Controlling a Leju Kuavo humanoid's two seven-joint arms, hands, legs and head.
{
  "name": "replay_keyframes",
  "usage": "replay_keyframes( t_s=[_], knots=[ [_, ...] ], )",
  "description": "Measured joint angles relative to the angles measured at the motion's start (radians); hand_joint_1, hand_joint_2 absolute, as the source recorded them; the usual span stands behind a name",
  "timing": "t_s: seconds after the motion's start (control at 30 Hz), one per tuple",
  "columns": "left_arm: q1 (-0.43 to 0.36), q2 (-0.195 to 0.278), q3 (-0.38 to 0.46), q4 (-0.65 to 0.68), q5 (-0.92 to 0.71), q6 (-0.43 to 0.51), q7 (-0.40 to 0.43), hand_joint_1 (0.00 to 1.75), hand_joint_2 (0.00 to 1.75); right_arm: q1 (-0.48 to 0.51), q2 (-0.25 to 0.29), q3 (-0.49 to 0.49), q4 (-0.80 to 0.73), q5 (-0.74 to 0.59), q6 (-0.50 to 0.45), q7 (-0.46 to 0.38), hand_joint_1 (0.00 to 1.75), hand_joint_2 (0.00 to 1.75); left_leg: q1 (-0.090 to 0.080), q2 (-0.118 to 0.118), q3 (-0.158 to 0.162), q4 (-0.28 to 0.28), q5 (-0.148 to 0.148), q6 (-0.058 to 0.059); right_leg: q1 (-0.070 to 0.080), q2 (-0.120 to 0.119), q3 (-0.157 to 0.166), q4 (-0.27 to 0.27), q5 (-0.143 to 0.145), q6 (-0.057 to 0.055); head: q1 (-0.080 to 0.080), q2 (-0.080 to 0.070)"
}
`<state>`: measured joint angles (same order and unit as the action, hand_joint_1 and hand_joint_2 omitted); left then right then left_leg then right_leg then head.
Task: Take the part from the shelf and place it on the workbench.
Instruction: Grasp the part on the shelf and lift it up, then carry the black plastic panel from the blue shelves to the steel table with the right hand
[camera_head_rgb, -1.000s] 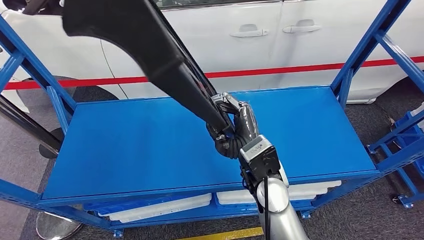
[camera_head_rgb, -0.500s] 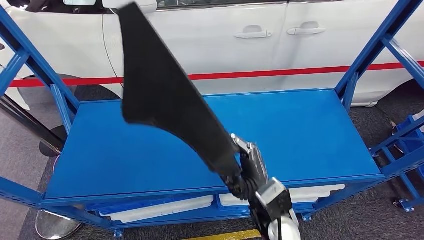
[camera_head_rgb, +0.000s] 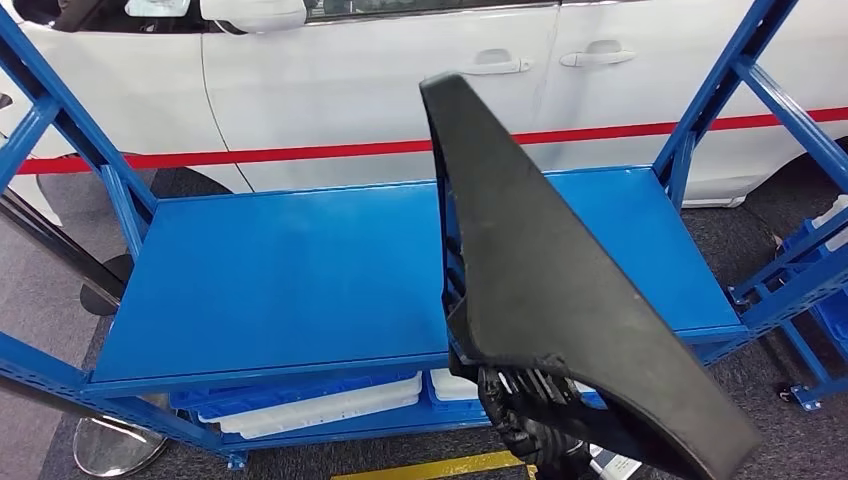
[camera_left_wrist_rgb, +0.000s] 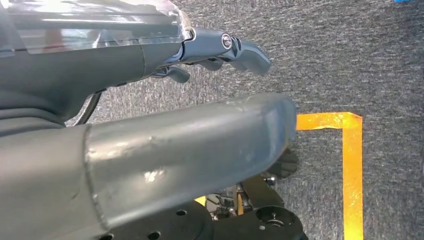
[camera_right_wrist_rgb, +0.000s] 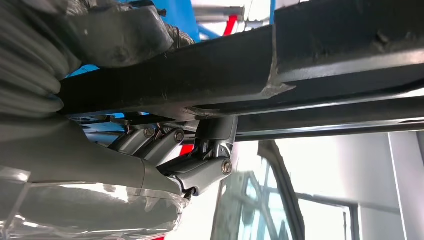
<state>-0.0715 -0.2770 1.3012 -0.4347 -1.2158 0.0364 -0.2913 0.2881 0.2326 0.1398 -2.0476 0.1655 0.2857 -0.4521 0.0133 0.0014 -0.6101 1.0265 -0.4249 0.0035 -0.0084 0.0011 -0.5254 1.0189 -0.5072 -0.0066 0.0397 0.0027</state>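
Note:
A long black part (camera_head_rgb: 540, 260), broad and flat with a narrow end, hangs in the air in front of the blue shelf (camera_head_rgb: 280, 280), slanting from upper middle down to the lower right of the head view. My right hand (camera_head_rgb: 525, 415) grips it from beneath near the shelf's front edge. In the right wrist view the part (camera_right_wrist_rgb: 325, 50) lies across my right hand (camera_right_wrist_rgb: 150, 150), thumb on one side and fingers (camera_right_wrist_rgb: 200, 167) wrapped on the other. My left hand (camera_left_wrist_rgb: 125, 60) hangs over grey carpet, holding nothing, fingers apart.
A white car (camera_head_rgb: 400, 70) behind a red barrier belt stands behind the shelf. White trays (camera_head_rgb: 310, 410) lie on the lower shelf level. Blue uprights (camera_head_rgb: 715, 90) frame both ends, and another blue rack (camera_head_rgb: 810, 290) stands at right. Yellow tape (camera_left_wrist_rgb: 350, 165) marks the floor.
My right hand has drawn back from above the shelf to its front edge, and the black part has swung from the upper left across to the right, closer to the camera.

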Motion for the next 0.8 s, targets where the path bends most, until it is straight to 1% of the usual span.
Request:
replay_keyframes(
  t_s=[0.03, 0.07, 0.1, 0.13, 0.17, 0.2, 0.23, 0.27, 0.3, 0.33, 0.37, 0.4, 0.43, 0.47, 0.5, 0.53, 0.57, 0.6, 0.63, 0.67, 0.7, 0.73, 0.77, 0.8],
  knots=[
    [0.001, 0.000, 0.000, -0.002, -0.003, -0.001, 0.000, 0.00, 0.00, 0.003, 0.005, -0.004, -0.004, 0.005, -0.001, -0.001, 1.75, 1.75, 0.001, 0.000, -0.008, 0.015, -0.018, -0.005, -0.002, -0.002, -0.007, -0.002, 0.009, -0.009, 0.000, 0.000],
    [0.001, -0.001, 0.000, -0.004, -0.006, -0.001, 0.000, 0.00, 0.00, 0.005, 0.010, -0.008, -0.007, 0.009, -0.003, -0.003, 1.75, 1.75, 0.003, 0.000, -0.023, 0.049, -0.051, -0.009, -0.004, -0.004, -0.016, -0.004, 0.018, -0.017, 0.000, 0.000],
    [0.001, -0.001, 0.000, -0.005, -0.008, -0.002, -0.001, 0.00, 0.00, 0.008, 0.014, -0.011, -0.011, 0.011, -0.004, -0.004, 1.75, 1.75, 0.004, 0.000, -0.044, 0.104, -0.097, -0.013, -0.004, -0.005, -0.028, -0.003, 0.028, -0.022, 0.000, 0.000],
    [0.001, -0.002, 0.000, -0.005, -0.010, -0.003, -0.001, 0.00, 0.00, 0.011, 0.018, -0.014, -0.013, 0.012, -0.005, -0.005, 1.75, 1.75, 0.004, 0.000, -0.065, 0.171, -0.144, -0.015, -0.003, -0.006, -0.041, -0.002, 0.037, -0.024, 0.000, 0.000],
    [0.001, -0.002, 0.000, -0.006, -0.011, -0.003, -0.001, 0.00, 0.00, 0.014, 0.020, -0.017, -0.014, 0.013, -0.005, -0.005, 1.75, 1.75, 0.004, 0.000, -0.080, 0.232, -0.179, -0.018, -0.001, -0.007, -0.055, 0.000, 0.045, -0.025, 0.000, 0.000],
    [0.001, -0.002, 0.000, -0.006, -0.012, -0.003, -0.001, 0.00, 0.00, 0.017, 0.022, -0.020, -0.014, 0.014, -0.005, -0.005, 1.75, 1.75, 0.004, 0.000, -0.081, 0.268, -0.197, -0.018, 0.001, -0.007, -0.069, 0.003, 0.053, -0.025, 0.000, 0.000],
    [0.001, -0.003, 0.000, -0.007, -0.013, -0.003, -0.001, 0.00, 0.00, 0.019, 0.024, -0.023, -0.014, 0.015, -0.006, -0.006, 1.75, 1.75, 0.004, 0.000, -0.060, 0.263, -0.197, -0.017, 0.002, -0.008, -0.082, 0.007, 0.060, -0.024, 0.000, 0.000],
    [0.001, -0.003, 0.000, -0.009, -0.015, -0.003, -0.001, 0.00, 0.00, 0.022, 0.025, -0.025, -0.014, 0.015, -0.006, -0.007, 1.75, 1.75, 0.004, 0.000, -0.017, 0.215, -0.181, -0.013, 0.003, -0.008, -0.093, 0.010, 0.067, -0.023, 0.000, 0.000],
    [0.000, -0.003, 0.000, -0.011, -0.016, -0.004, -0.001, 0.00, 0.00, 0.024, 0.027, -0.028, -0.015, 0.015, -0.007, -0.008, 1.75, 1.75, 0.002, 0.000, 0.041, 0.139, -0.160, -0.007, 0.004, -0.007, -0.102, 0.013, 0.074, -0.021, 0.000, 0.000],
    [-0.001, -0.003, -0.001, -0.014, -0.018, -0.004, -0.001, 0.00, 0.00, 0.027, 0.029, -0.031, -0.017, 0.015, -0.007, -0.009, 1.75, 1.75, -0.001, 0.000, 0.094, 0.062, -0.145, 0.000, 0.006, -0.007, -0.110, 0.015, 0.081, -0.018, 0.000, 0.000],
    [-0.003, -0.004, -0.001, -0.017, -0.019, -0.006, -0.002, 0.00, 0.00, 0.030, 0.031, -0.035, -0.020, 0.015, -0.006, -0.010, 1.75, 1.75, -0.005, 0.000, 0.130, 0.003, -0.133, 0.007, 0.006, -0.008, -0.114, 0.016, 0.088, -0.013, 0.000, 0.000],
    [-0.004, -0.004, -0.001, -0.019, -0.020, -0.007, -0.002, 0.00, 0.00, 0.032, 0.033, -0.038, -0.022, 0.014, -0.006, -0.011, 1.75, 1.75, -0.009, 0.000, 0.147, -0.028, -0.128, 0.013, 0.005, -0.009, -0.116, 0.016, 0.094, -0.006, 0.000, 0.000],
    [-0.004, -0.004, -0.001, -0.021, -0.020, -0.009, -0.003, 0.00, 0.00, 0.035, 0.034, -0.041, -0.026, 0.014, -0.005, -0.012, 1.75, 1.75, -0.013, 0.000, 0.146, -0.035, -0.125, 0.017, 0.004, -0.010, -0.117, 0.015, 0.101, 0.000, 0.000, 0.000],
    [-0.003, -0.004, -0.001, -0.022, -0.019, -0.011, -0.003, 0.00, 0.00, 0.037, 0.035, -0.043, -0.028, 0.014, -0.004, -0.013, 1.75, 1.75, -0.015, -0.001, 0.142, -0.036, -0.115, 0.022, 0.002, -0.010, -0.117, 0.012, 0.109, 0.007, 0.000, 0.000],
    [-0.002, -0.004, -0.001, -0.022, -0.020, -0.013, -0.003, 0.00, 0.00, 0.039, 0.036, -0.045, -0.030, 0.013, -0.004, -0.013, 1.75, 1.75, -0.014, 0.002, 0.138, -0.039, -0.104, 0.027, 0.001, -0.009, -0.118, 0.012, 0.111, 0.013, 0.000, 0.000],
    [-0.002, -0.004, -0.001, -0.023, -0.020, -0.014, -0.003, 0.00, 0.00, 0.042, 0.037, -0.048, -0.033, 0.013, -0.004, -0.014, 1.75, 1.75, -0.011, 0.004, 0.132, -0.043, -0.092, 0.034, 0.000, -0.007, -0.123, 0.020, 0.097, 0.019, 0.000, 0.000],
    [-0.002, -0.004, 0.000, -0.023, -0.020, -0.014, -0.003, 0.00, 0.00, 0.044, 0.038, -0.050, -0.035, 0.012, -0.004, -0.014, 1.75, 1.75, -0.008, 0.007, 0.122, -0.048, -0.078, 0.041, -0.001, -0.005, -0.132, 0.045, 0.064, 0.024, 0.000, 0.000],
    [-0.003, -0.004, 0.000, -0.024, -0.020, -0.014, -0.003, 0.00, 0.00, 0.046, 0.038, -0.052, -0.037, 0.012, -0.004, -0.014, 1.75, 1.75, -0.006, 0.010, 0.109, -0.050, -0.065, 0.046, -0.003, -0.003, -0.146, 0.089, 0.014, 0.029, 0.000, 0.000],
    [-0.003, -0.004, 0.000, -0.024, -0.019, -0.015, -0.003, 0.00, 0.00, 0.047, 0.038, -0.054, -0.037, 0.012, -0.004, -0.014, 1.75, 1.75, -0.006, 0.011, 0.095, -0.050, -0.055, 0.049, -0.004, -0.003, -0.161, 0.148, -0.040, 0.033, 0.000, 0.000],
    [-0.003, -0.004, 0.000, -0.025, -0.019, -0.015, -0.003, 0.00, 0.00, 0.048, 0.038, -0.057, -0.038, 0.012, -0.004, -0.014, 1.75, 1.75, -0.006, 0.011, 0.080, -0.048, -0.045, 0.050, -0.006, -0.003, -0.174, 0.211, -0.082, 0.037, 0.000, 0.000],
    [-0.002, -0.004, 0.000, -0.026, -0.020, -0.016, -0.003, 0.00, 0.00, 0.049, 0.038, -0.059, -0.038, 0.012, -0.004, -0.014, 1.75, 1.75, -0.006, 0.012, 0.065, -0.045, -0.034, 0.049, -0.007, -0.003, -0.178, 0.261, -0.101, 0.041, 0.000, 0.000],
    [-0.002, -0.004, 0.000, -0.026, -0.020, -0.016, -0.003, 0.00, 0.00, 0.050, 0.038, -0.061, -0.038, 0.012, -0.004, -0.014, 1.75, 1.75, -0.005, 0.012, 0.049, -0.041, -0.025, 0.047, -0.009, -0.003, -0.169, 0.284, -0.097, 0.044, 0.000, 0.000],
    [-0.002, -0.004, 0.000, -0.026, -0.020, -0.016, -0.003, 0.00, 0.00, 0.050, 0.038, -0.063, -0.038, 0.012, -0.004, -0.014, 1.75, 1.75, -0.005, 0.013, 0.033, -0.036, -0.016, 0.043, -0.011, -0.003, -0.142, 0.274, -0.075, 0.046, 0.000, 0.000],
    [-0.002, -0.004, 0.000, -0.026, -0.020, -0.017, -0.003, 0.00, 0.00, 0.050, 0.038, -0.063, -0.038, 0.012, -0.004, -0.014, 1.75, 1.75, -0.004, 0.012, 0.018, -0.030, -0.009, 0.040, -0.013, -0.003, -0.099, 0.230, -0.050, 0.047, 0.000, 0.000]
  ],
)
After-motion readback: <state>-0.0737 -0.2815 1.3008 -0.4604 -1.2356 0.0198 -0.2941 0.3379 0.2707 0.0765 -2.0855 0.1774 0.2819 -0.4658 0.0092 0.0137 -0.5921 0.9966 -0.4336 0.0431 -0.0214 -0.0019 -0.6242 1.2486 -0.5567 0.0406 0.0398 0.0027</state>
